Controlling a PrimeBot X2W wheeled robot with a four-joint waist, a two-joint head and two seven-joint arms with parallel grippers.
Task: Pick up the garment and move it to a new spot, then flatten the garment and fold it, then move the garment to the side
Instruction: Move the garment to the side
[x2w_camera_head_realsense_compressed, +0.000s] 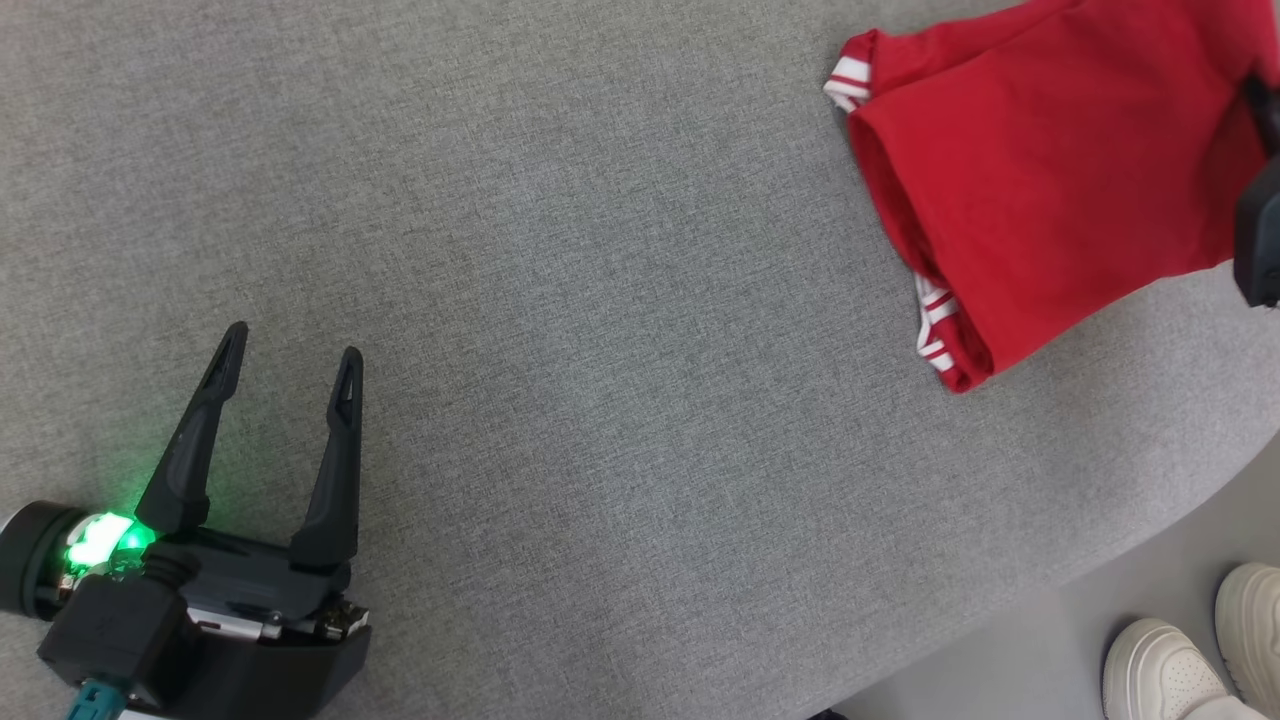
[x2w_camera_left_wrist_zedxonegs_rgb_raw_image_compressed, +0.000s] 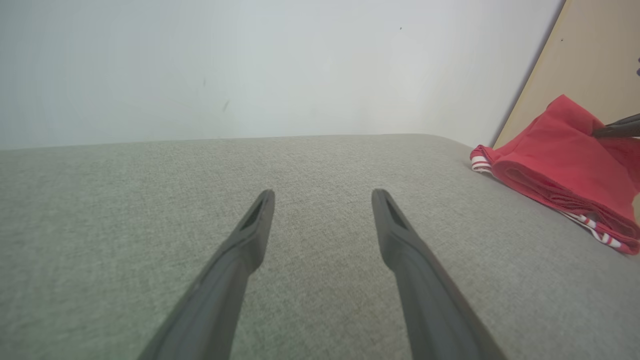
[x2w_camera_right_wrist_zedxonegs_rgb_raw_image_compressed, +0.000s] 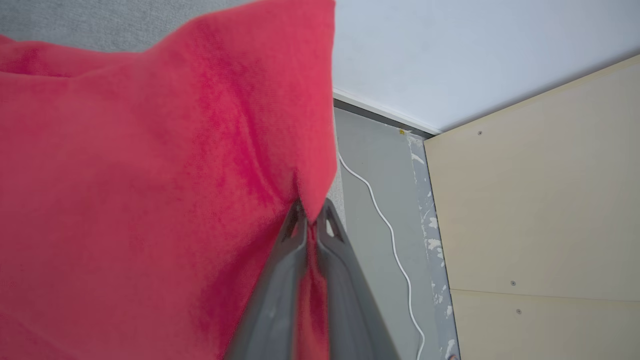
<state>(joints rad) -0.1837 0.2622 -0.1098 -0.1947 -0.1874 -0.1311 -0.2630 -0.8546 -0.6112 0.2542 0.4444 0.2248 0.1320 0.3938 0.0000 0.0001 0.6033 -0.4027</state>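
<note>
Left claw (x2w_camera_head_realsense_compressed: 294, 343): lower left of the head view, low over the table (x2w_camera_head_realsense_compressed: 600, 300), its two dark fingers spread wide with nothing between them; a green light glows at its base.
Table: covered in grey woven cloth, with a rounded edge at the lower right of the head view.
Shoes (x2w_camera_head_realsense_compressed: 1170, 670): a person's pale pair, standing on the grey floor (x2w_camera_head_realsense_compressed: 1100, 590) just past that edge.
Garment (x2w_camera_head_realsense_compressed: 1050, 170): red, folded in layers, lying at the table's far right, well apart from the left claw.
Stripes (x2w_camera_head_realsense_compressed: 937, 330): red-and-white trim that shows at the garment's near corner and at its far left corner.
Right claw (x2w_camera_right_wrist_zedxonegs_rgb_raw_image_compressed: 312, 212): closed narrow on the garment's right edge, with red cloth pinched between the fingertips and pulled up into a peak.
Cable (x2w_camera_right_wrist_zedxonegs_rgb_raw_image_compressed: 385, 220): white, running along the floor beyond the table.
Board (x2w_camera_right_wrist_zedxonegs_rgb_raw_image_compressed: 540, 200): beige, standing against the pale wall (x2w_camera_right_wrist_zedxonegs_rgb_raw_image_compressed: 450, 50).
</note>
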